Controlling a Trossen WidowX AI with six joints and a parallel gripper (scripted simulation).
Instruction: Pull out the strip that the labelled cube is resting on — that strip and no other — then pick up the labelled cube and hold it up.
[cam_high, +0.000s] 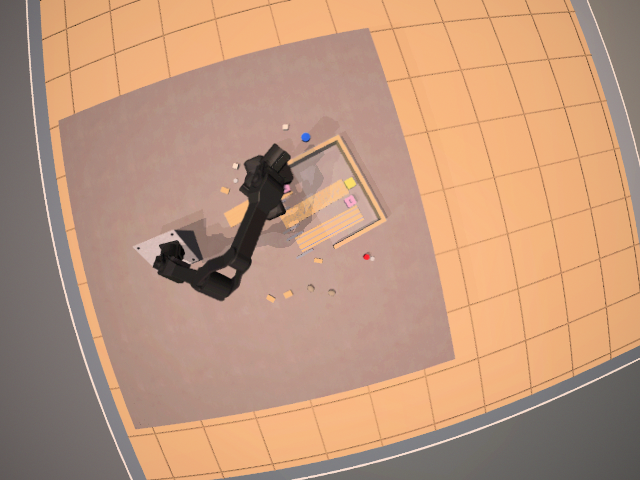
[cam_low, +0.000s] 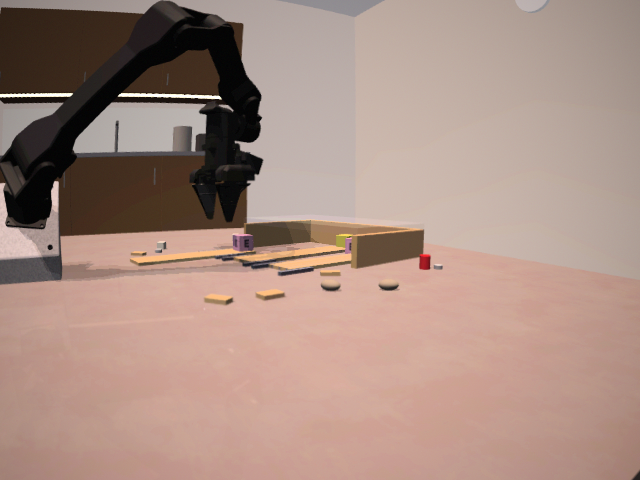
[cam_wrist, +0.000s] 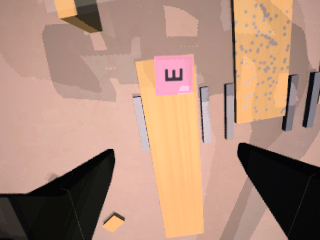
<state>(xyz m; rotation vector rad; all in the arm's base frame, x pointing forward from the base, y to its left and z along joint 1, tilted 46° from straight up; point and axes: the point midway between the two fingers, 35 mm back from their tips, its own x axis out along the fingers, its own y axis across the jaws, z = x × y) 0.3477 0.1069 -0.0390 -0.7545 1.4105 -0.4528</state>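
Note:
A pink cube marked E rests on the inner end of a plain wooden strip. This strip sticks out well past its grey guide rails, toward the robot base. My gripper is open and empty, pointing down above the strip and clearly higher than the cube. In the wrist view the cube lies beyond the fingertips. A speckled strip and a striped strip lie alongside. The arm partly hides the cube and plain strip in the top view.
A wooden-walled enclosure surrounds the strips' far ends. Inside are a yellow cube and another pink cube. Outside lie a blue disc, a red cylinder, small wooden blocks and two brown stones.

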